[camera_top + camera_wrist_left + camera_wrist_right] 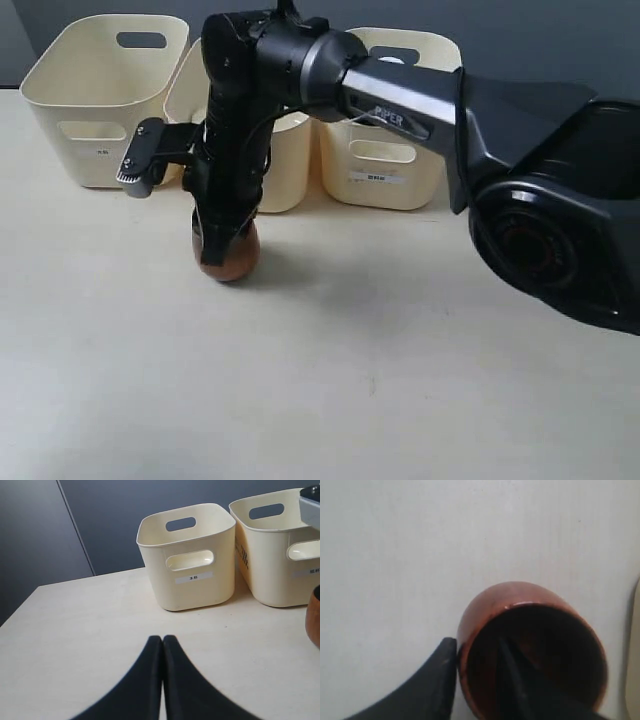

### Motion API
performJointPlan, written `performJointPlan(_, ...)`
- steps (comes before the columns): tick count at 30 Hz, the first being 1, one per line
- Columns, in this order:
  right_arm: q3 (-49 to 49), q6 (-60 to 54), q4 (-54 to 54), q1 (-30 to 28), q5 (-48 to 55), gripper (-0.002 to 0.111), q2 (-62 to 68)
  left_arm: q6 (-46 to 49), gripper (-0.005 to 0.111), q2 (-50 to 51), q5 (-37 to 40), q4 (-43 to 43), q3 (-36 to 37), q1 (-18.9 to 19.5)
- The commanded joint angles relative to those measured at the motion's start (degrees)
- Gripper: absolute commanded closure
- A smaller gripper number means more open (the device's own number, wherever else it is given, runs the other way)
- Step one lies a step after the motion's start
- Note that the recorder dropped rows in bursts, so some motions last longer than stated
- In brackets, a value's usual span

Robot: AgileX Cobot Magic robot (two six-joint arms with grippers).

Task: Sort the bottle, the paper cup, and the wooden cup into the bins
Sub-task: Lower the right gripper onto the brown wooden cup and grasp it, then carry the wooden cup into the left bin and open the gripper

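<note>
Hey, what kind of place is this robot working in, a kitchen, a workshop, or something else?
Most likely a lab or test bench for robot sorting, not a kitchen. A bare pale tabletop, a plain dark wall behind, three matching labelled cream bins, and the right claw pinching the wall of a wooden cup suggest a staged setup.

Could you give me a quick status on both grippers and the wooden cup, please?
Right gripper jaws pinching wooden cup rim, one inside, one outside. Left gripper shut, empty, facing the bins. Cup on table; nothing in the way.
</note>
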Motion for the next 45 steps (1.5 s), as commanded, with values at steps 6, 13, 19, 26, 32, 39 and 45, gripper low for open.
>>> performJointPlan(6,0.0,-5.2,2.5,1.0,0.1,0.109,-3.8,-0.1,0.107,0.3,-0.3,-0.2,-0.3,-0.2)
performJointPlan(13,0.0,-5.9,2.0,3.9,-12.7,0.109,-12.1,-0.1,0.107,0.3,-0.3,-0.2,-0.3,-0.2)
performJointPlan(19,0.0,-5.9,2.1,3.8,-26.0,0.109,-13.4,-0.1,0.107,0.3,-0.3,-0.2,-0.3,-0.2)
performJointPlan(26,-0.6,-9.1,2.0,3.8,-43.9,0.109,-10.9,-0.1,0.107,0.3,-0.3,-0.2,-0.3,-0.2)
performJointPlan(32,-12.9,-9.9,2.2,3.5,-44.5,0.109,-1.5,-0.1,0.107,0.3,-0.3,-0.2,-0.3,-0.2)
performJointPlan(39,-31.0,-9.5,14.0,-1.9,-39.9,0.109,12.0,-0.1,0.107,0.3,-0.3,-0.2,-0.3,-0.2)
performJointPlan(45,-33.1,-5.3,15.5,-4.2,-38.0,0.109,16.3,-0.1,0.107,0.3,-0.3,-0.2,-0.3,-0.2)
